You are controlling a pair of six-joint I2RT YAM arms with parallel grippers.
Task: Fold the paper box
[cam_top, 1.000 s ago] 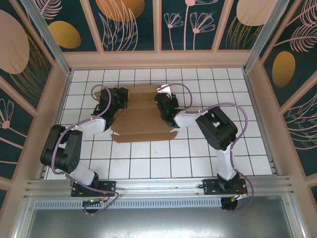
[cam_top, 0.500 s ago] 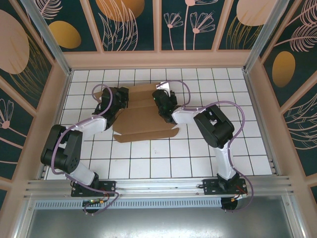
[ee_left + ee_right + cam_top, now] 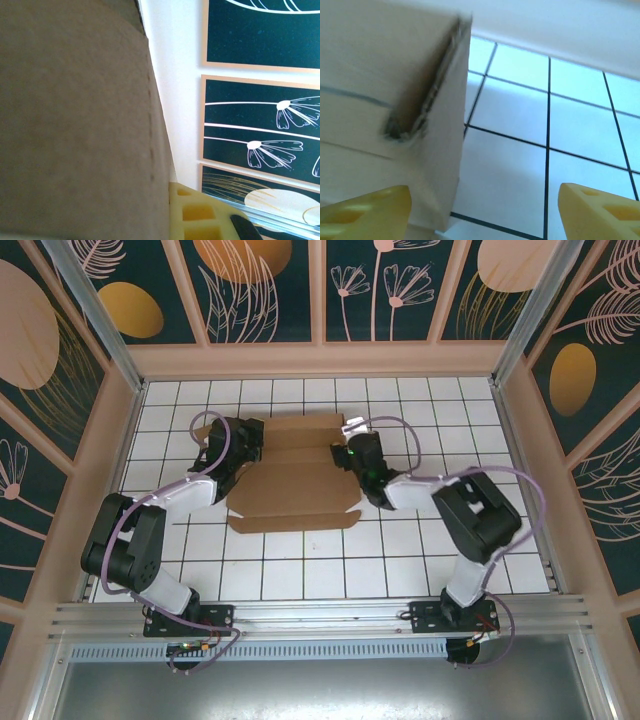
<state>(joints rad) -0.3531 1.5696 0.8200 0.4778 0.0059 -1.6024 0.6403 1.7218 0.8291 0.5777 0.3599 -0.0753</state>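
Right wrist view: right jaws spread beside the paper box (image 3: 370, 60) corner; left wrist view: left jaws pinched on its edge

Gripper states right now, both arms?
Left gripper: closed on the box's left edge.
Right gripper: open, holding nothing, box corner beside it.

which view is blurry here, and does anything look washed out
Right wrist: the paper box corner is smeared, likely by motion blur, and bleached pale, and the floor tiles are tinted blue. Left wrist: the cardboard close against the lens is soft and dim, while the wall panels are crisp. Top external: sharp except for the motion-blurred right arm, and evenly lit.
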